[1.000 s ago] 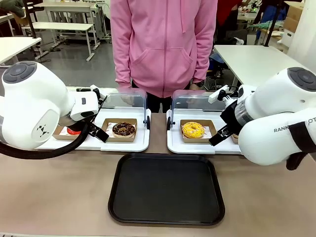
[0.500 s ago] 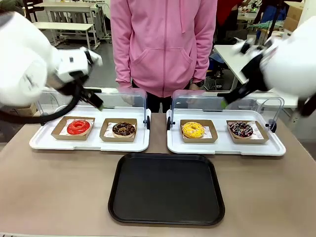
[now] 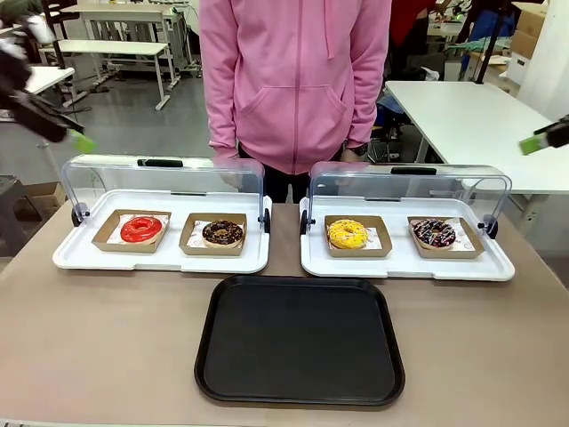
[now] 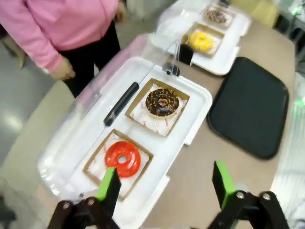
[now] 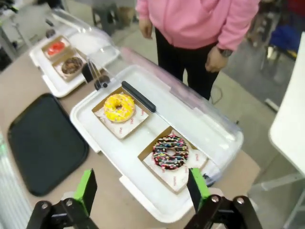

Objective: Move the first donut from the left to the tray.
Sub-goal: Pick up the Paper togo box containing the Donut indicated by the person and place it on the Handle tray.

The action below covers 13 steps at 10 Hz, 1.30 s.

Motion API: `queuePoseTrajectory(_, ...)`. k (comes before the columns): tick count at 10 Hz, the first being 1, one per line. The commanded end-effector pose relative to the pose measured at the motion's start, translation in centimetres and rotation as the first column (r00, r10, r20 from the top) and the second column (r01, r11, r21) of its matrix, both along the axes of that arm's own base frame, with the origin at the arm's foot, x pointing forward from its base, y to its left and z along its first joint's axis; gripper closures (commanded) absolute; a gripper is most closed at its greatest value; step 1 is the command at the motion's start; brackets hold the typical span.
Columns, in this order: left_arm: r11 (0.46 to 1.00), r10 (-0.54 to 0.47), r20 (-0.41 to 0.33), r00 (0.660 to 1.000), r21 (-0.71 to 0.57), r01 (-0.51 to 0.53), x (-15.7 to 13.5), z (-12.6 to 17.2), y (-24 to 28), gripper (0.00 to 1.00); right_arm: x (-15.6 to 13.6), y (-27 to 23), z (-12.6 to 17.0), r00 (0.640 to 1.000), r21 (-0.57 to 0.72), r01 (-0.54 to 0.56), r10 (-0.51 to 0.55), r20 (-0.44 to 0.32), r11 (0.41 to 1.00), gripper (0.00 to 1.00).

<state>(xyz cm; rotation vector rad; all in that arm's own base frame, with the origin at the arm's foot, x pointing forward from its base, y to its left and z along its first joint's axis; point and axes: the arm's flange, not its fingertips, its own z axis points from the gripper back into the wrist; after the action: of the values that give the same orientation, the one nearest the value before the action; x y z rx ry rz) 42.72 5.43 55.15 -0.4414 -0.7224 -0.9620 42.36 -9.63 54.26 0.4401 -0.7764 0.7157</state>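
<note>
Soft, sticky donut [image 3: 141,229], we think: we grab its cardboard holder [image 3: 105,238].
It sits at the left end of the white display tray [image 3: 160,263]; our left claw [image 4: 167,183] and right claw [image 5: 140,188] are spread apart.

A: Mid-frame, what's there?
B: Choc donut [image 3: 222,233] on left white display tray [image 3: 160,261]. Yellow donut [image 3: 347,234] and sprinkled donut [image 3: 434,233] on right white display tray [image 3: 404,267]. Clear lids [image 3: 169,178] swung open at back.
A: Behind?
B: Person [image 3: 293,80], pink hoodie, top centre, at far edge of surface [image 3: 107,338].
</note>
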Motion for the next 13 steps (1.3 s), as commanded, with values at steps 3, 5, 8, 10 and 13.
queuePoseTrajectory(3, 0.976, -0.123, 0.104, 0.987, -0.167, 0.139, 0.4, -4.1, 10.3, 0.00, -0.1, -5.0, -4.2, 0.962, 0.099, -0.201, 0.177, 0.208, 0.975, 0.00)
queuePoseTrajectory(5, 0.967, -0.122, 0.157, 0.980, -0.203, 0.153, -0.1, -5.6, 12.3, 0.00, -0.1, -4.4, -5.3, 0.940, 0.086, -0.248, 0.218, 0.263, 0.965, 0.00)
queuePoseTrajectory(8, 0.964, -0.128, 0.195, 0.972, -0.205, 0.168, 0.3, -6.5, 12.4, 0.00, 0.0, -5.0, -5.4, 0.938, 0.106, -0.231, 0.192, 0.289, 0.967, 0.00)
queuePoseTrajectory(10, 0.972, -0.097, 0.185, 0.978, -0.195, 0.134, 0.0, -5.9, 12.0, 0.00, 0.3, -5.0, -5.6, 0.940, 0.094, -0.232, 0.199, 0.277, 0.968, 0.00)
queuePoseTrajectory(13, 0.968, -0.116, 0.166, 0.979, -0.200, 0.149, 0.3, -7.1, 12.3, 0.00, -0.3, -4.8, -5.9, 0.948, 0.107, -0.221, 0.188, 0.255, 0.969, 0.00)
